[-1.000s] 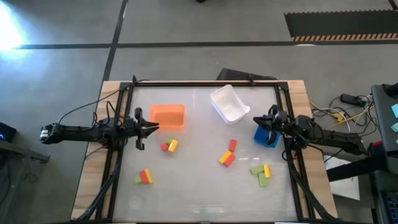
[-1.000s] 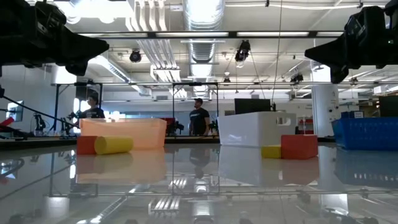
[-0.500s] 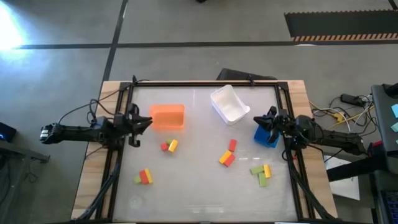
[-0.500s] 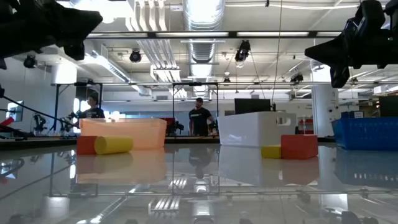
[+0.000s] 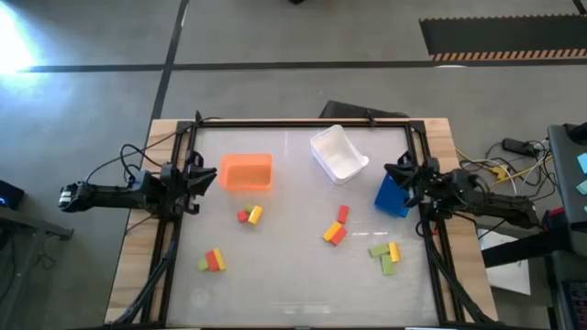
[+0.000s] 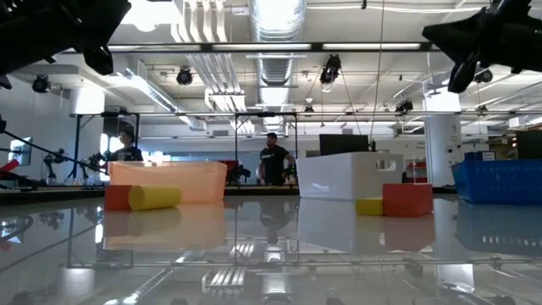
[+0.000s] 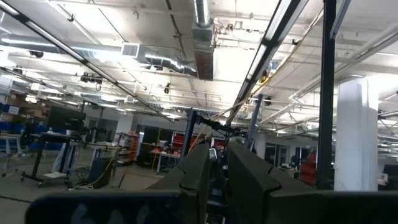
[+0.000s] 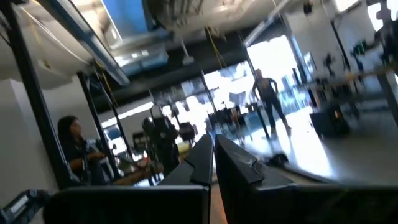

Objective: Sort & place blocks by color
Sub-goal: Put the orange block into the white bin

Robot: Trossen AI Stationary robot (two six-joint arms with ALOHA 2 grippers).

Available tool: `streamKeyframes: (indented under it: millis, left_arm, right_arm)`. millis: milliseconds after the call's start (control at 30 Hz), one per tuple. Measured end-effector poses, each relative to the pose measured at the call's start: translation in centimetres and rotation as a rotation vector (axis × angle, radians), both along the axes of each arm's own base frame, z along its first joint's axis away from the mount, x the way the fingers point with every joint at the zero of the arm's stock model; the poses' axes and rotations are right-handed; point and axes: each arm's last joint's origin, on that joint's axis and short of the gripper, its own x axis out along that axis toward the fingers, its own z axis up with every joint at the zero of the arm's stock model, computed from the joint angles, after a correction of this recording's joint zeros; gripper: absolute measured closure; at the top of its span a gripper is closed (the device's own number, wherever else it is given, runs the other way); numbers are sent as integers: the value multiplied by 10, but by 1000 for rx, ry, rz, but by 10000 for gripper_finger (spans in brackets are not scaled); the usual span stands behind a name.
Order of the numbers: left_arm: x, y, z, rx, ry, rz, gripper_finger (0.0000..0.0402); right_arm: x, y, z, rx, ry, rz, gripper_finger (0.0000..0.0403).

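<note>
Currently the left gripper (image 5: 200, 174) sits at the table's left edge beside the translucent orange plastic bin (image 5: 246, 171), fingers (image 7: 199, 171) nearly together, holding nothing. Small red, yellow and light green rectangular blocks (image 5: 249, 214) lie scattered on the glossy table (image 5: 293, 284), none in a bin. The right gripper (image 5: 396, 170) hovers at the blue bin (image 5: 391, 196) near the right edge, its jaws likewise narrow and empty.

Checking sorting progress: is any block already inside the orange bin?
No. In the high view the orange bin shows only its bare floor, and the blocks lie scattered on the table.
</note>
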Motion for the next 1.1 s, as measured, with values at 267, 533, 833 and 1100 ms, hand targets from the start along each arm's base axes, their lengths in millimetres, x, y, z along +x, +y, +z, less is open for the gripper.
streamKeyframes:
  millis: [267, 533, 833, 1100]
  left_arm:
    - [0, 0, 0, 21, 3, 12, 359]
    - [1, 0, 1, 81, 8, 46, 359]
    - [-4, 2, 8, 211, -51, 193, 359]
    - [-1, 2, 5, 159, -19, 172, 359]
  right_arm:
    - [-2, 0, 5, -60, -47, -19, 394]
    - [-3, 1, 9, -86, -81, -30, 394]
    - [0, 0, 16, -177, -131, -84, 394]
    - [13, -2, 24, -238, -77, -114, 394]
